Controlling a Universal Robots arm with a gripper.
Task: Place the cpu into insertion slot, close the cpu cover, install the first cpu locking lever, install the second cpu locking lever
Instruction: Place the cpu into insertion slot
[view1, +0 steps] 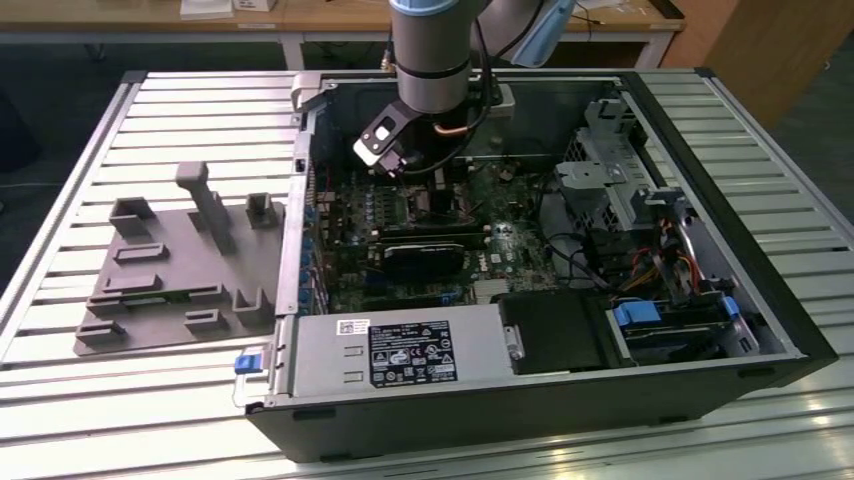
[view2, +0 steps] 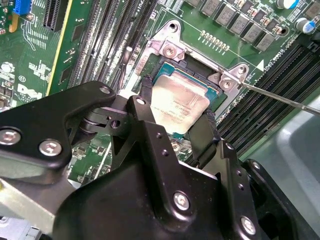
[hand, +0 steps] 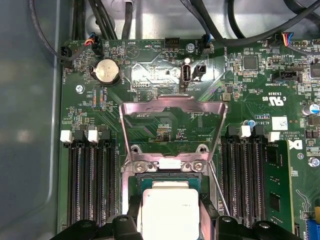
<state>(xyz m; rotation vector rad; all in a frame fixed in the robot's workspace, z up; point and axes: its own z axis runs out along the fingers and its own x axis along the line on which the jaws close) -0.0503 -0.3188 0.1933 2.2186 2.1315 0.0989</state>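
Step in hand: judged to be seating the cpu in the insertion slot; the cover and levers are not yet closed.
Claw: the claw is narrowed on the cpu, with a black finger against each of two opposite edges.
Where the cpu is: inside the slot's silver rim, between the two fingers. Whether it already rests on the contacts or hangs just above them I cannot tell from these angles.
Doing it well: keep the chip level and square to the rim, and match its corners to the socket. Bring it straight down with no sideways slide and no pressing, since the contacts beneath look likely to bend. Loosen the grip only once the chip lies flat. Spread the fingers no wider than needed, because the rim and lever sit close by.
cpu cover: the cpu cover stands raised on its hinge at one side of the slot, clear of the chip, with green board showing through its cut-out.
Lever: a thin metal rod angles away beside the slot, unlatched.
Look of the cpu: a small flat square with a pale silver-grey metal top and faint print, and a teal edge showing round the plate.
Setting: an open computer case on a slatted table.
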